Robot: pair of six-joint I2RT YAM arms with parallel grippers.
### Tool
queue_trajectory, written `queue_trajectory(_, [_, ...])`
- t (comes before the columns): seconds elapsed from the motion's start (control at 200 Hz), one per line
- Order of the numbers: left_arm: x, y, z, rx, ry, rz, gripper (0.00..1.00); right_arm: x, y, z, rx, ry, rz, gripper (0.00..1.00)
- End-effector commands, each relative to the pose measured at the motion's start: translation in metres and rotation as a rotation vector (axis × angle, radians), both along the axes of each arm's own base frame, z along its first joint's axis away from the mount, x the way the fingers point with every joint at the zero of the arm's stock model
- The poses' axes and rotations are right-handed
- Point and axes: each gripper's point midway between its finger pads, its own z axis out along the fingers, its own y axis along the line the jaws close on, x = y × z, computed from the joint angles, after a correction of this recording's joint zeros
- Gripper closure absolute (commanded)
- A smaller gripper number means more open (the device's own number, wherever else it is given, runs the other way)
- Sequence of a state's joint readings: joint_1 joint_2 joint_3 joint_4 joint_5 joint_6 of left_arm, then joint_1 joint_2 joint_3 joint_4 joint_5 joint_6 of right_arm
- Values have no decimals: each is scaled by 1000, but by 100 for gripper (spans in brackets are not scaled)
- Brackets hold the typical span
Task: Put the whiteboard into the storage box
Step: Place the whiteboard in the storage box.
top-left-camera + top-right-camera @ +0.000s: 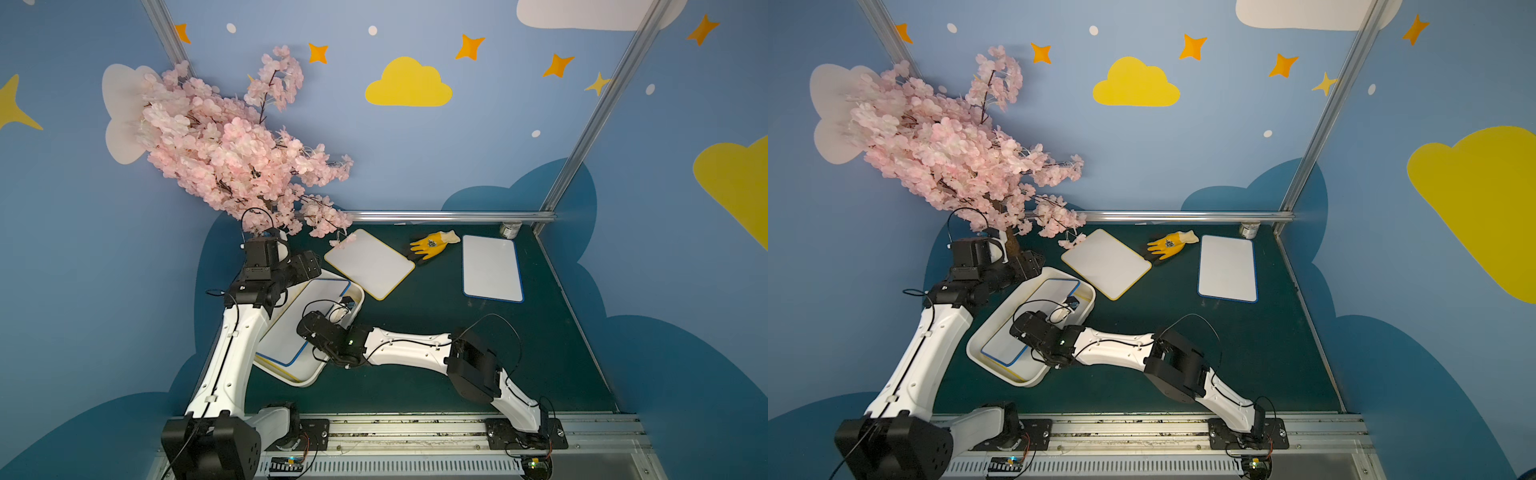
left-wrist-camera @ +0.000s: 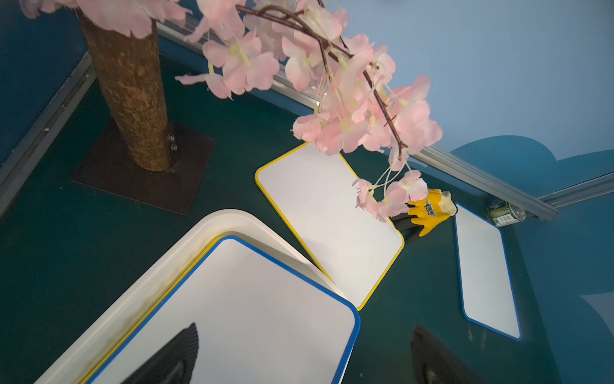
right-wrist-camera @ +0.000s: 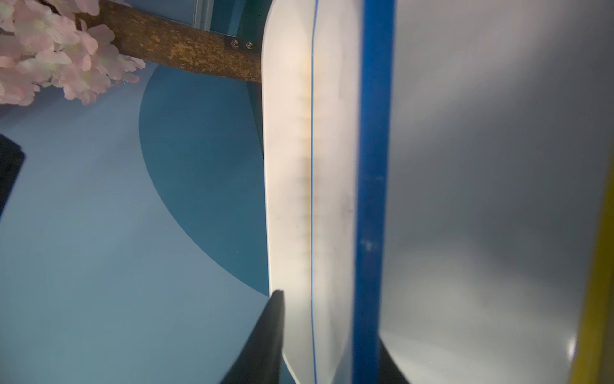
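Whiteboard [image 1: 286,336] with blue edge inside storage box [image 1: 974,345] on our bench [image 1: 415,353], over a yellow-edged board [image 3: 594,299], our right fingers [image 3: 265,342] slightly apart astride its edge, our left fingers [image 2: 176,359] spread wide above the box, empty.

Blue-edged whiteboard [image 3: 373,166] sits in storage box [image 3: 289,166] between claw [image 3: 330,319] fingers.

both top views look down from six o'clock, sharing the whole table [image 1: 415,307]; wrist cameras hover close, seemingly over the storage box [image 2: 133,292].
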State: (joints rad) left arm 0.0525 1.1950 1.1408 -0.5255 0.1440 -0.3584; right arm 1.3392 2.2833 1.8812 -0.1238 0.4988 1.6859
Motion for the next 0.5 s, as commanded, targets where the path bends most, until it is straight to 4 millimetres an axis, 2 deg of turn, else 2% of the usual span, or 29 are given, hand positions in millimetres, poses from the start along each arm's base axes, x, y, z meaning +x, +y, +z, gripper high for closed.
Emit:
queue_trajectory(0.0, [-5,-5,-6,3,60,-41,0,3,3,7,19,16,12,58])
queue_trajectory(0.165, [-3,-6,-21,-1,131,-54,1,0,1,-10,6,89,26,41])
queue_trajectory(0.27, [-3,-5,-25,3,147,-54,0,-3,-4,-20,-11,138,30,37])
queue_trajectory(0.335, [-3,-4,-26,11,153,-48,0,-4,-14,-22,-53,154,19,33])
queue_trajectory(0.416, [-4,-1,-31,21,182,-35,0,-3,-31,-21,-106,176,-9,21])
queue_trajectory(0.496, [-3,-2,-35,17,204,-38,0,-4,-45,-21,-144,203,-27,14])
